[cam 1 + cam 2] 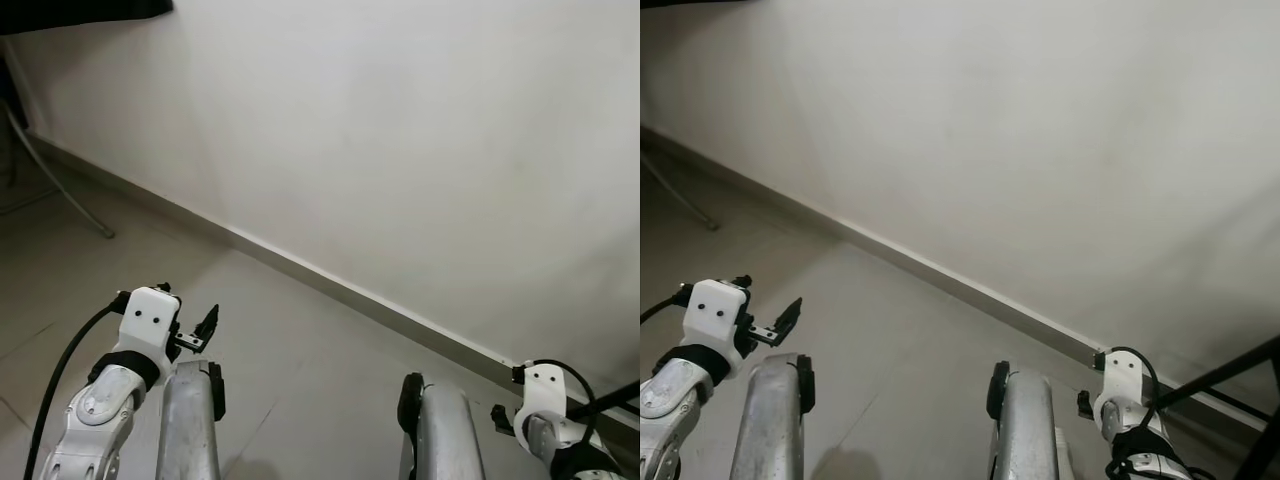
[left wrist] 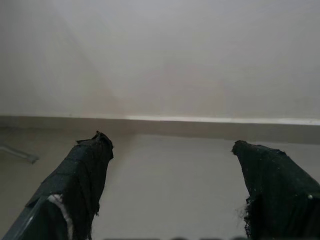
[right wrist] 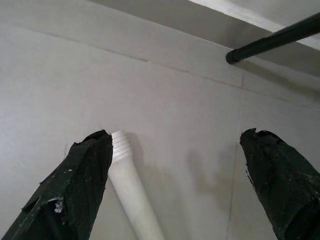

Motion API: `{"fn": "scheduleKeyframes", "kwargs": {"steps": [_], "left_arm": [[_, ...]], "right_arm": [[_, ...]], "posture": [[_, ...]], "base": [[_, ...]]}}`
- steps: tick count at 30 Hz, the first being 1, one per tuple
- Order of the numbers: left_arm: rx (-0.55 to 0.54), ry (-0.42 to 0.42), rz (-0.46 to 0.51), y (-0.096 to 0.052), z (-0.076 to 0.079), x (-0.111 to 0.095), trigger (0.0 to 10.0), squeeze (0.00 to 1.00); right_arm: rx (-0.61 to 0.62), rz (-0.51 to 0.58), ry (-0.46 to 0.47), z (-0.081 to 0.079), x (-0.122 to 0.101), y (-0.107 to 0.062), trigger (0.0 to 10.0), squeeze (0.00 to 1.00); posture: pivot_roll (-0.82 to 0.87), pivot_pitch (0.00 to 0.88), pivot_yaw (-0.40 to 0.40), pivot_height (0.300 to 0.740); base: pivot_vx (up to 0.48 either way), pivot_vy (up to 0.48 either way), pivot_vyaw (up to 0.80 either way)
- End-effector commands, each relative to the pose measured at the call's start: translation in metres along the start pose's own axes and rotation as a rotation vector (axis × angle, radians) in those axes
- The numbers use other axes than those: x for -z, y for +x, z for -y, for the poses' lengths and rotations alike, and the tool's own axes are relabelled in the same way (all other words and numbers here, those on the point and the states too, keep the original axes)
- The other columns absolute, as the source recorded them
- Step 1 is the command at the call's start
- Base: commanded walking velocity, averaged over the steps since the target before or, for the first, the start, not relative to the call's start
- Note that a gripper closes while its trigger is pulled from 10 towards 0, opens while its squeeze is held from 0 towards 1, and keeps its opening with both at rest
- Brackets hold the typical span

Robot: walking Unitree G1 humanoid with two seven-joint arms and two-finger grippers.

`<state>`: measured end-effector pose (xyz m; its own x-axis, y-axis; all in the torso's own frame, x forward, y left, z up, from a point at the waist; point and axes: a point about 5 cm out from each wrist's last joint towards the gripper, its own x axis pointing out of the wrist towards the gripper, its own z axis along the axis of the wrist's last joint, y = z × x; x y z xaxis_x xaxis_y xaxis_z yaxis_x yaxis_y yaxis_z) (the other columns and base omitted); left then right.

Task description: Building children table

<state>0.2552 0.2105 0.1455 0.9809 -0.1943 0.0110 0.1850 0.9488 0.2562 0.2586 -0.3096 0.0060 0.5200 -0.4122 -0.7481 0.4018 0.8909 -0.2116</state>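
A white wooden table leg (image 3: 131,190) with a threaded end lies on the pale tiled floor. My right gripper (image 3: 176,133) hangs open above it, and the leg's threaded tip sits just beside one black finger (image 3: 82,175). Nothing is between the fingers. My left gripper (image 2: 170,141) is also open and empty, pointing at the floor where it meets the wall. In the eye views, both silver forearms rise from the bottom edge, the left arm (image 1: 188,425) and the right arm (image 1: 440,435), with a white wrist camera block (image 1: 150,318) beside the left one.
A plain white wall (image 1: 400,130) with a baseboard (image 1: 350,295) runs diagonally close ahead. A black rod (image 1: 1230,375) slants over the floor at the right, also seen as the black rod (image 3: 275,37). A grey metal leg (image 1: 60,185) stands at the far left.
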Motion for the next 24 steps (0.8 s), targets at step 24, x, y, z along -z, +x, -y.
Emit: {"fn": "scheduleKeyframes", "kwargs": {"steps": [24], "left_arm": [[0.023, 0.109, -0.206, -0.072, -0.039, -0.003, 10.0, 0.00]], "right_arm": [[0.096, -0.130, -0.156, 0.019, 0.052, 0.003, 10.0, 0.00]], "posture": [[0.15, 0.075, -0.027, 0.300]], "base": [[0.000, 0.000, 0.00]]}}
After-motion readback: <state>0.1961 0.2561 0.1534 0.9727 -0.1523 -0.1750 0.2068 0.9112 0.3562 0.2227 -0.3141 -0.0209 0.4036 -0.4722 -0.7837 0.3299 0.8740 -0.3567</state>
